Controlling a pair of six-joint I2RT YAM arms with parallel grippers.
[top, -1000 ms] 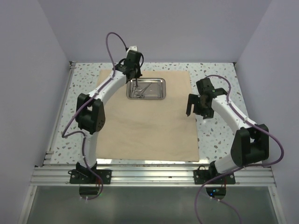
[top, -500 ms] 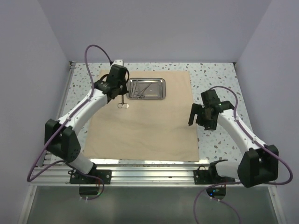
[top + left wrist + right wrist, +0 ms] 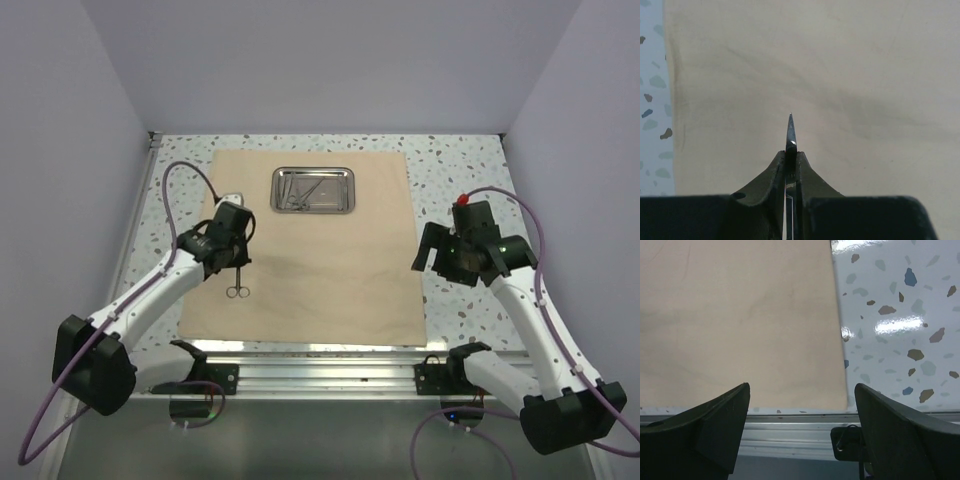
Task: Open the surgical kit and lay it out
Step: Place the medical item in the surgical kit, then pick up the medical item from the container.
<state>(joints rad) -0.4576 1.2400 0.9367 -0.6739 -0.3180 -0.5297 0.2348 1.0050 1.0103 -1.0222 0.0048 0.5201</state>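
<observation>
The left claw is clenched on small scissor-like forceps, which hang rings-down over the cloth at its 8 o'clock side. The steel tray sits at the cloth's 12 o'clock, with more instruments inside. The right claw is released and holds nothing, above the cloth's 4 o'clock edge.

Plain pale lavender walls enclose a white worktop speckled with grey and blue chips; glare glints on it. An aluminium rail runs along its near edge.
</observation>
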